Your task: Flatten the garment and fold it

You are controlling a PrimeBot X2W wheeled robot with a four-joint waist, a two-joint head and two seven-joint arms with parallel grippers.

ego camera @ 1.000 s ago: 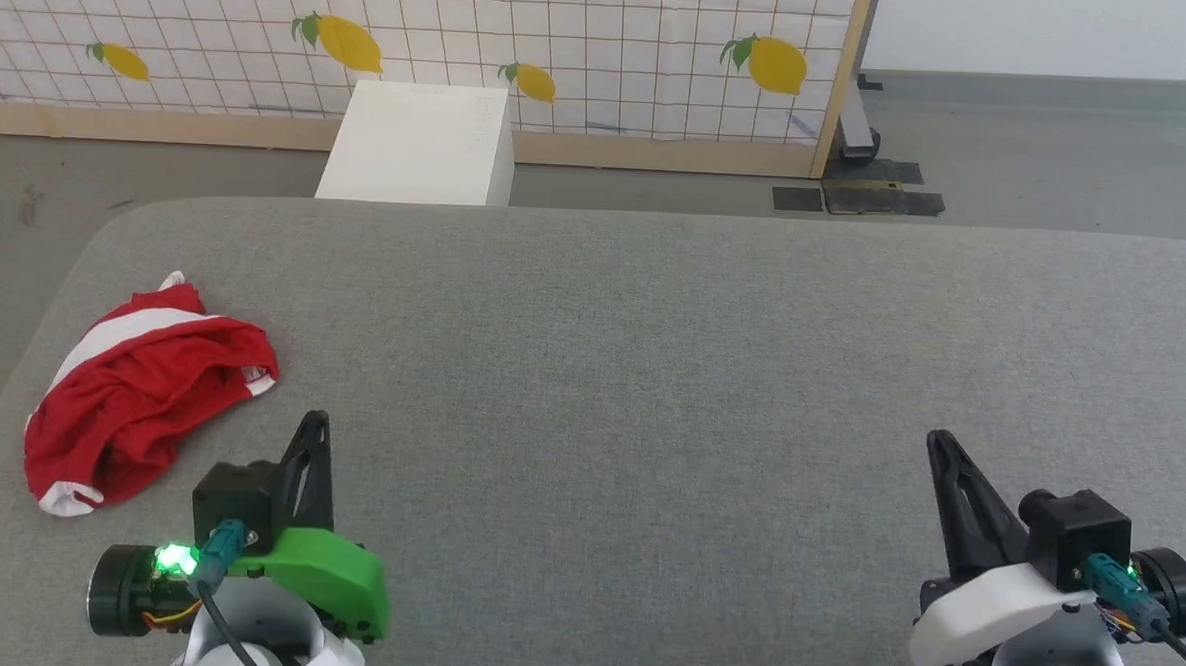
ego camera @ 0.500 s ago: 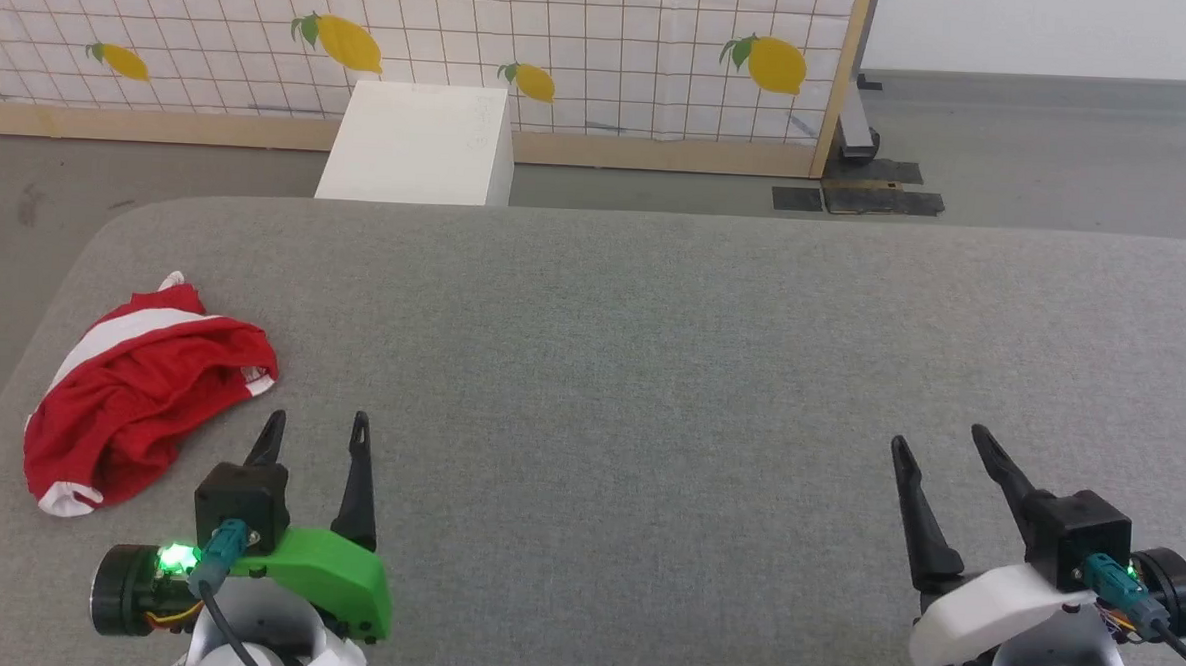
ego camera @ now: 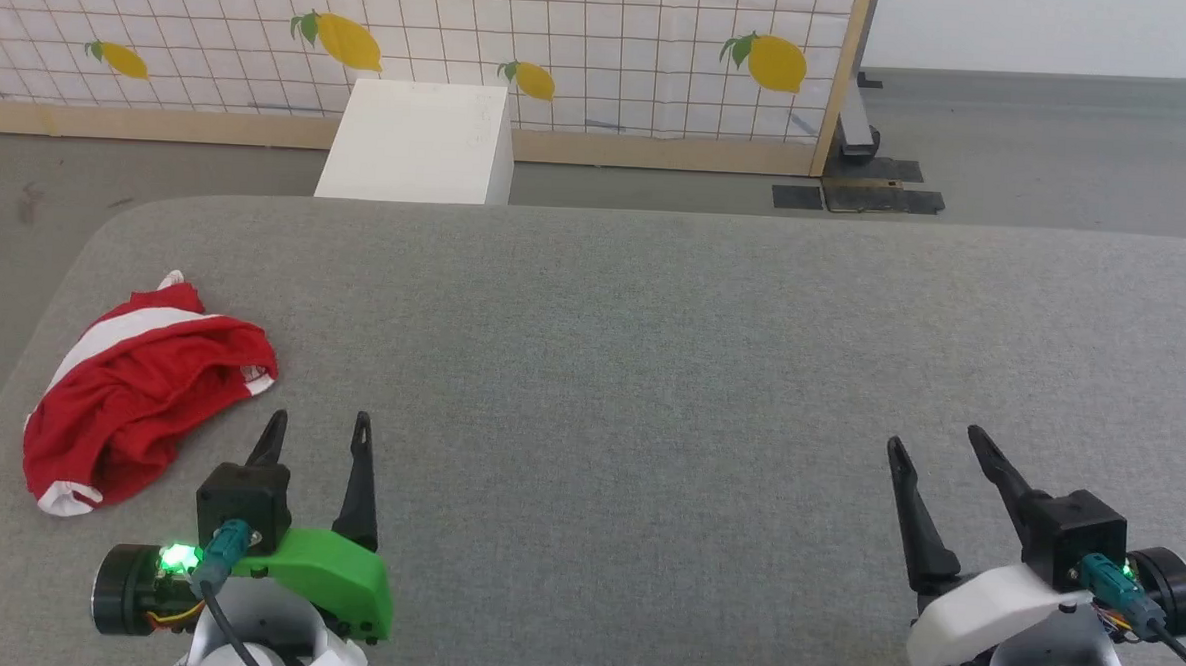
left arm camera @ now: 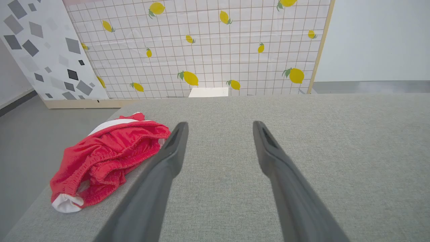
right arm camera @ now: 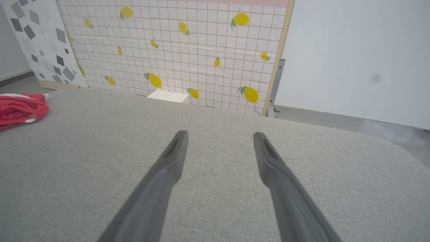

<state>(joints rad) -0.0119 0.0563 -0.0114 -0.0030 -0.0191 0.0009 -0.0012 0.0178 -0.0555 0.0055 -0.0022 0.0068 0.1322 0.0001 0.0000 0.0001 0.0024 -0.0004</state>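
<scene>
The shorts (ego camera: 140, 393) lie crumpled near the tabletop's (ego camera: 652, 356) left edge, at about 9 o'clock in the head view. The left pincer (ego camera: 319, 421), fingers apart and empty, is at the shorts' 4 o'clock, not touching them. The right pincer (ego camera: 934, 438), also spread and empty, is at the tabletop's 4 o'clock, well apart from the shorts.

A lemon-print gridded screen (ego camera: 416, 35) stands behind a white box (ego camera: 416, 145) on grey floor (ego camera: 1061, 153).

soft red cloth garment (ego camera: 140, 383) on matt woven table (ego camera: 651, 376).
</scene>
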